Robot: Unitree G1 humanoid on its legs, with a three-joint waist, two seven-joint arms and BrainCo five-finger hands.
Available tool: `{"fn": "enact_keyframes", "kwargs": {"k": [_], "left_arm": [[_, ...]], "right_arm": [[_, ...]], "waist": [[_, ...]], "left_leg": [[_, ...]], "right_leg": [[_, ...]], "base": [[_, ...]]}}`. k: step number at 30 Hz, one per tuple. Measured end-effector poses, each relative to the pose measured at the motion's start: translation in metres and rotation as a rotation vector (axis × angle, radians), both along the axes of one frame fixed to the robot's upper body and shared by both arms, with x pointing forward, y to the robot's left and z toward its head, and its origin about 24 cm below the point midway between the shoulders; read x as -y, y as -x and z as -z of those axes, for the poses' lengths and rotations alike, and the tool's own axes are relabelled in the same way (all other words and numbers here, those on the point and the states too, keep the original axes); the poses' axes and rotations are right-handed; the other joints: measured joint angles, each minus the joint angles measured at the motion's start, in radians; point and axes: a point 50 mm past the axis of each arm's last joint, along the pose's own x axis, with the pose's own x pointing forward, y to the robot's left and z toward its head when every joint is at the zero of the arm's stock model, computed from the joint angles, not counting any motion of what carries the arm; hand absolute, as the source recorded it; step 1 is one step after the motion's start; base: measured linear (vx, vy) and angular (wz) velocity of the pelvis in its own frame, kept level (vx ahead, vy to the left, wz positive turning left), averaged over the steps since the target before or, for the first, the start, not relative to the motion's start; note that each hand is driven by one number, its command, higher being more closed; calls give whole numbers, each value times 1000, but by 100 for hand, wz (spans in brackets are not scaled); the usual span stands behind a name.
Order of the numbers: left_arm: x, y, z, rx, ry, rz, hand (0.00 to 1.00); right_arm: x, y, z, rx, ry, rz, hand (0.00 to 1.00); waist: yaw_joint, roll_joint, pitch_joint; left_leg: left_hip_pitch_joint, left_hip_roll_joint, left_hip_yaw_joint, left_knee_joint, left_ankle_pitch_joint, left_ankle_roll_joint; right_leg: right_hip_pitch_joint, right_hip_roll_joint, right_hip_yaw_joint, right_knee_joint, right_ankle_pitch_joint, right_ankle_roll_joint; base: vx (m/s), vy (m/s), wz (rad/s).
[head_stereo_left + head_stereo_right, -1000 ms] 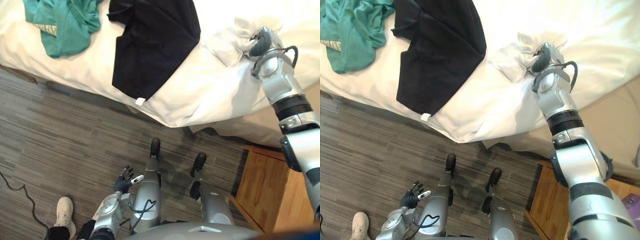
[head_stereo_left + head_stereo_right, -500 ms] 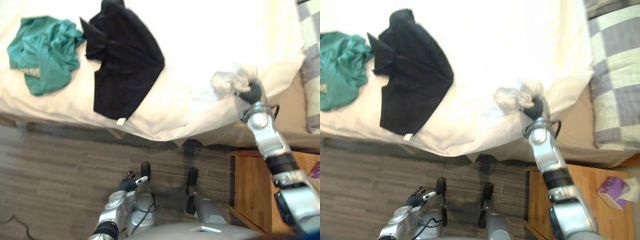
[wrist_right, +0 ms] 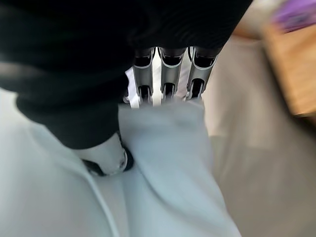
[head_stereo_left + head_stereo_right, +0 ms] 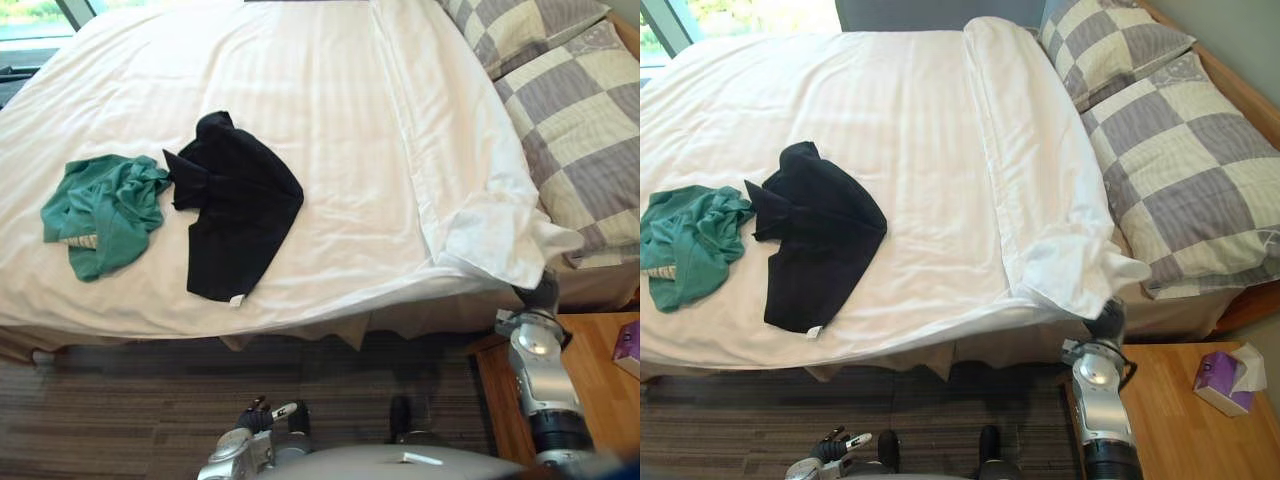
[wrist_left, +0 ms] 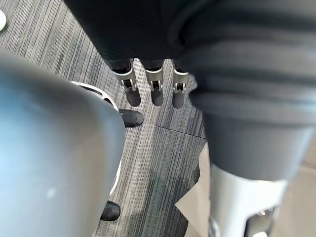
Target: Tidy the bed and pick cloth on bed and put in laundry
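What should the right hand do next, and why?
Probably draw the duvet corner a little toward the checked pillow and lay it flat: the right hand pinches it, and it lies bunched at the bed's edge.

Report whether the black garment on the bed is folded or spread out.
Mostly spread: the black garment lies flat on the white duvet, only its upper end rumpled, beside the crumpled green garment.

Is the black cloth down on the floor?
No, the black cloth lies spread out on top of the white duvet on the bed, next to the green cloth.
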Motion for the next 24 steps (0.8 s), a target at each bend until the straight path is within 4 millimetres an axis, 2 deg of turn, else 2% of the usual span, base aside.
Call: {"fn": "enact_keyframes", "kwargs": {"k": [4, 7, 10, 15, 16, 21, 24], "left_arm": [[-5, 12, 2, -11, 3, -40, 0], [-4, 20, 3, -22, 18, -67, 0], [1, 22, 4, -22, 42, -84, 0], [5, 26, 5, -38, 56, -89, 0], [6, 25, 5, -32, 57, -89, 0], [7, 24, 4, -37, 62, -89, 0], [6, 26, 5, -51, 64, -90, 0]], "right_arm": [[41, 40, 8, 68, -111, 300, 0], [60, 67, 11, 122, -167, 437, 0], [65, 79, 12, 143, -186, 468, 0], [68, 82, 3, 257, -251, 433, 0], [67, 79, -1, 299, -282, 399, 100], [61, 66, -12, 461, -408, 239, 100], [48, 46, -26, 594, -503, 64, 100]], "waist": [[-17, -3, -25], [-35, -5, -39], [-46, -5, -61], [-45, -5, -76], [-44, -4, -77], [-42, -6, -78], [-43, -9, -79]], "left_leg": [[49, -1, 47, 0, -30, -3], [84, 3, 70, -1, -45, -6], [91, 6, 88, -1, -59, -13], [111, 8, 136, -1, -72, -7], [114, 8, 151, -1, -74, -7], [123, 8, 158, -1, -78, -14], [123, 9, 158, -1, -81, -14]], "right_leg": [[34, -4, 23, -7, -4, 6], [61, -4, 36, -17, -6, 7], [63, -4, 39, -16, -12, 7], [75, -10, 42, -14, -24, 14], [76, -12, 42, -14, -25, 14], [86, -15, 38, -12, -30, 12], [86, -15, 37, -13, -31, 12]], "base": [[67, 19, -30], [52, 15, -20], [16, 1, -10], [8, 4, -5], [0, 0, 0], [17, -2, 1], [49, -10, 1]]}}
